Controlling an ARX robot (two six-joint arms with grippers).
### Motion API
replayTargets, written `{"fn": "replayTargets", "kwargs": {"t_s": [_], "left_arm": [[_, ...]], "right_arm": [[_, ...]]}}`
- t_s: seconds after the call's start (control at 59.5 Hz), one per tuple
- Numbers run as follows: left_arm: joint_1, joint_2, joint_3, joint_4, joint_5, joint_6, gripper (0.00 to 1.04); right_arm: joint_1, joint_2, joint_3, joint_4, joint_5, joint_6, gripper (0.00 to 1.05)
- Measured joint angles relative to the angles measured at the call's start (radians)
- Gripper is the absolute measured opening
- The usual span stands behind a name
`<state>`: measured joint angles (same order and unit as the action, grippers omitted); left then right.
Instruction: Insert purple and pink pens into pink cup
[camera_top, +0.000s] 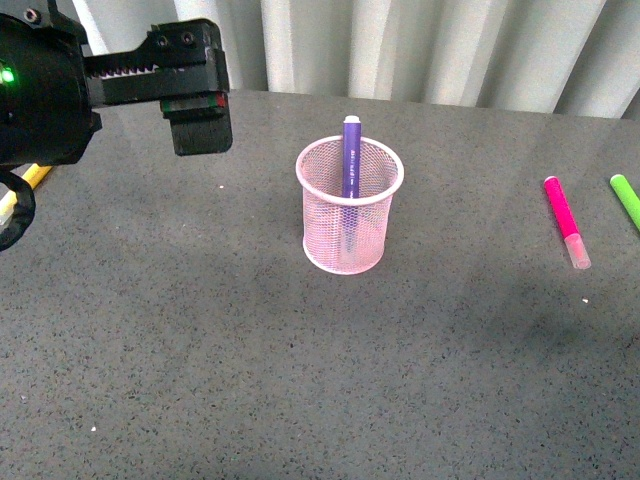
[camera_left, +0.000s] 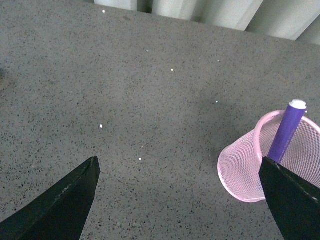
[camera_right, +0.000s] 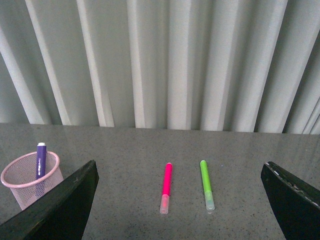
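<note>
- The pink cup (camera_top: 325, 235) stands upright near the middle of the grey counter (camera_top: 200, 360).
- The purple pen (camera_top: 351, 160) is already inside the cup. It stands almost upright, leans on the rim at the 12 o'clock side, and its pale upper end rises above the rim.
- The pink pen (camera_top: 562, 212) lies flat on the counter, well apart from the cup at about 3 o'clock from it. Its translucent cap points toward 6 o'clock.
- A green marker (camera_top: 627, 200) lies just past the pink pen, also toward 3 o'clock, and the picture edge cuts it. In the right wrist view the two lie side by side, almost parallel, and do not touch.
- The left pincer (camera_left: 178, 165) hangs above the counter at about 10 o'clock from the cup. Its jaws are wide apart with nothing between them; the cup shows beside one finger.
- The right pincer (camera_right: 180, 165) does not appear in the front view. Its own camera shows the jaws spread wide and empty, with the pink pen and the green marker on the counter between the two fingers.
- A yellow marker (camera_top: 35, 177) shows a little at 9 o'clock, mostly hidden behind the left arm.
</note>
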<state>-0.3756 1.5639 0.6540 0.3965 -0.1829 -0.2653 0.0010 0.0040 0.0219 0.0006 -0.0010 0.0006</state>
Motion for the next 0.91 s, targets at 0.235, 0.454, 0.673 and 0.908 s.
{"fn": "replayTargets", "kwargs": {"t_s": [0.235, 0.454, 0.673, 0.908], "left_arm": [[0.042, 0.021, -0.269, 0.708, -0.128, 0.205, 0.65], [0.143, -0.180, -0.425, 0.749, -0.050, 0.244, 0.27], [0.215, -0.382, -0.534, 0.652, 0.029, 0.256, 0.04], [0.278, -0.626, -0.607, 0.480, 0.090, 0.257, 0.04]], "right_arm": [[0.000, 0.000, 0.000, 0.000, 0.004, 0.000, 0.98], [0.000, 0.000, 0.000, 0.000, 0.000, 0.000, 0.98], [0.000, 0.000, 0.000, 0.000, 0.002, 0.000, 0.98], [0.000, 0.000, 0.000, 0.000, 0.002, 0.000, 0.98]]}}
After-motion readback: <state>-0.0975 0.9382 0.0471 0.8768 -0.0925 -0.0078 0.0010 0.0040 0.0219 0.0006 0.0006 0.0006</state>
